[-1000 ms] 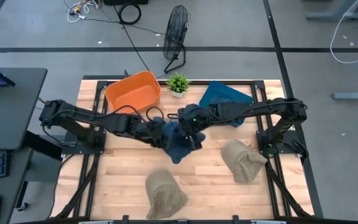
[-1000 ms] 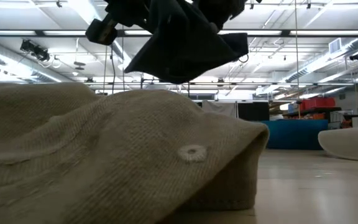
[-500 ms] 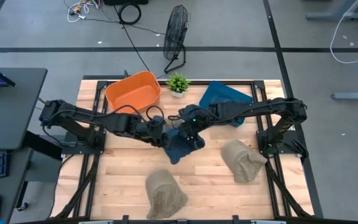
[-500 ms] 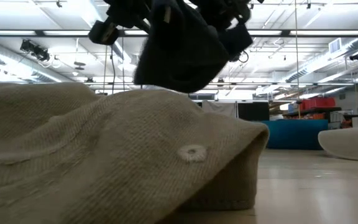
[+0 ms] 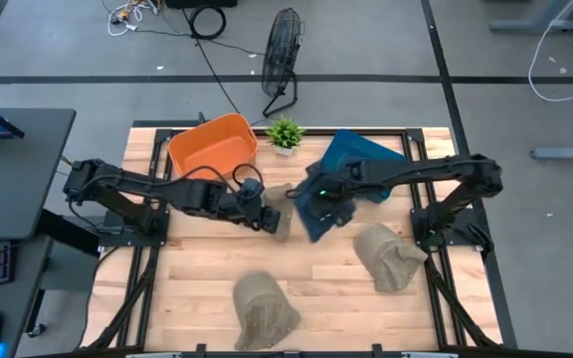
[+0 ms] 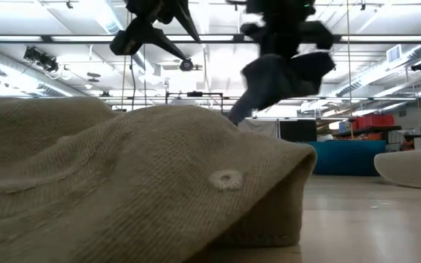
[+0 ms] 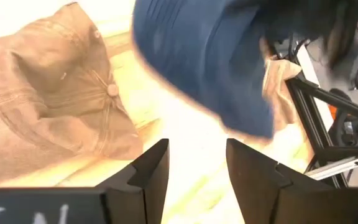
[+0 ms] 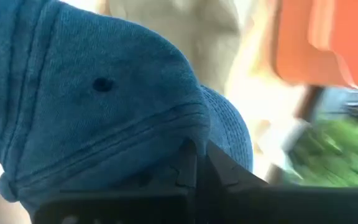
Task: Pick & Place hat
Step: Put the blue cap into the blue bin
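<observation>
Holding a dark blue hat (image 5: 318, 212) up off the wooden counter (image 5: 336, 278), the right gripper (image 5: 323, 197) has its fingers clenched on the cloth near the middle. The left gripper (image 5: 267, 217) sits just left of it, fingers (image 7: 150, 171) spread and bare. Tan hats (image 5: 264, 306) lie nearer. An orange bin (image 5: 212, 145) and a small green plant (image 5: 285, 131) stand at the far edge.

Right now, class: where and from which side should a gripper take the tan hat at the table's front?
Probably from straight above, jaws pinching a raised fold of its crown: the tan hat lies slumped on the table, rim flat on the wood, leaving a sideways approach little to catch.
</observation>
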You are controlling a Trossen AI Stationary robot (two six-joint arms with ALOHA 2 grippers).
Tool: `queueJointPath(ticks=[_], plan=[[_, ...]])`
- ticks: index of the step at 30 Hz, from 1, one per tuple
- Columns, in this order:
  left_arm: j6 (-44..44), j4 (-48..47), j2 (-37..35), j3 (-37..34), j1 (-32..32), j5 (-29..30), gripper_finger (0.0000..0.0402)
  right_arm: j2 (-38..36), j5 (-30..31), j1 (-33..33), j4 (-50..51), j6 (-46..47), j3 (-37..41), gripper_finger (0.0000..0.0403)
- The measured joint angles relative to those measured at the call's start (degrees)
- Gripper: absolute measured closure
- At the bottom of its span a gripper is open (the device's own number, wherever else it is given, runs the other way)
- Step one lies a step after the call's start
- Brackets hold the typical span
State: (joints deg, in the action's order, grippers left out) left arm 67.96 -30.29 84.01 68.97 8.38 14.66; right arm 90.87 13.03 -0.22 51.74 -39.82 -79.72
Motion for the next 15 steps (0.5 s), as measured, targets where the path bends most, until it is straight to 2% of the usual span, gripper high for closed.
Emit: queueJointPath(ticks=[6,12,15], plan=[[-1.6,-0.1,0.0,0.0,0.0,0.0,0.0241,-11.2,1.1,-3.6,7.0,-11.4,0.0,0.0401],[-1.8,0.0,0.0,0.0,0.0,0.0,0.0243,-19.6,2.9,-11.7,17.7,-24.1,0.0,0.0402],[-1.8,0.0,0.0,0.0,0.0,0.0,0.0243,-21.5,2.2,-16.6,19.6,-31.0,0.8,0.0402]])
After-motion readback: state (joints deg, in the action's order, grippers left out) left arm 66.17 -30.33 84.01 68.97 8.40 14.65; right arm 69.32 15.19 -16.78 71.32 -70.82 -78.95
